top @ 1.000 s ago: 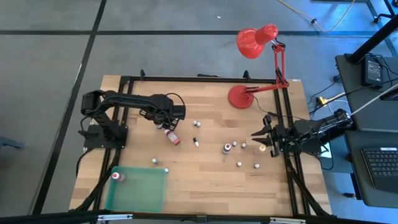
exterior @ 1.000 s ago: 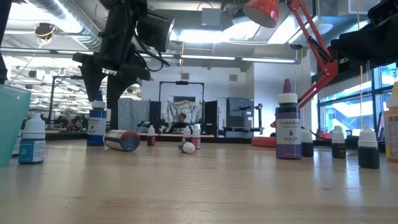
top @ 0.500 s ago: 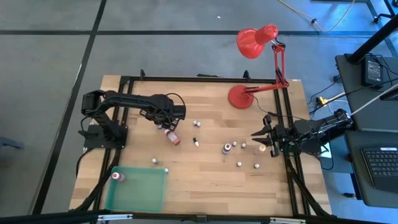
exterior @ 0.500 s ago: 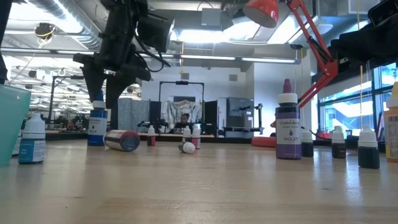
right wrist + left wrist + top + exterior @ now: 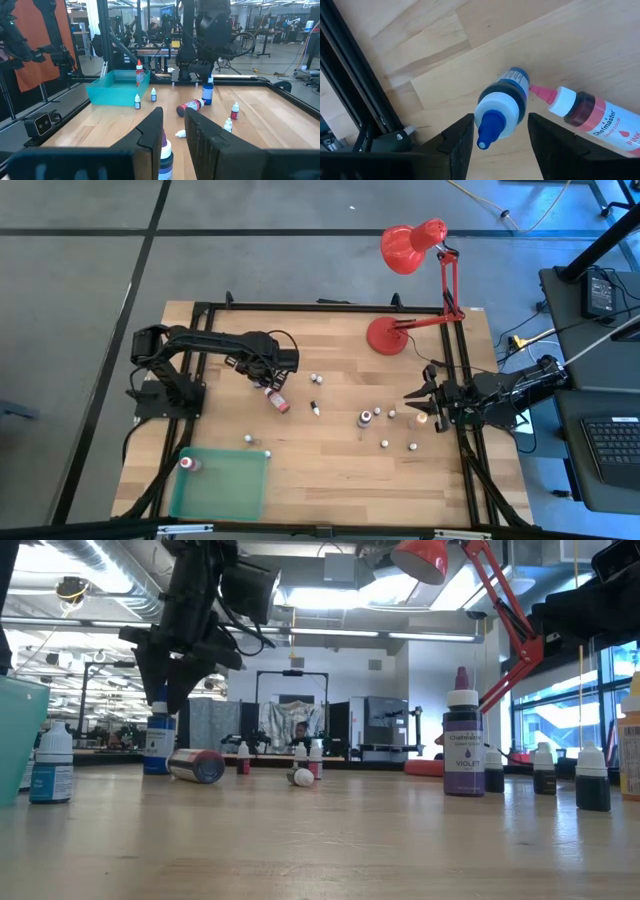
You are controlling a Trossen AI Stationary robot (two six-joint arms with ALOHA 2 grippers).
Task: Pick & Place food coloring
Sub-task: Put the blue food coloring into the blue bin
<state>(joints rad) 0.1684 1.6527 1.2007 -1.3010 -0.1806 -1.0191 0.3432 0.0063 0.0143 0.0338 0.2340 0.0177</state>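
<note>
On the bench's left half, the left gripper (image 5: pixel 495 131) straddled the upright blue bottle (image 5: pixel 501 107) beside a toppled pink bottle (image 5: pixel 592 112), fingers apart and not yet clamped, so the grasp step appeared underway, requiring closure before lifting toward the green tray (image 5: pixel 222 480).

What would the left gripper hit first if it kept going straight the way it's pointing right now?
The left gripper points down at an upright blue bottle standing between its fingers, so it would probably meet that bottle's blue cap first. A pink bottle lies just beside it, off that line. Depth is hard to judge.
</note>
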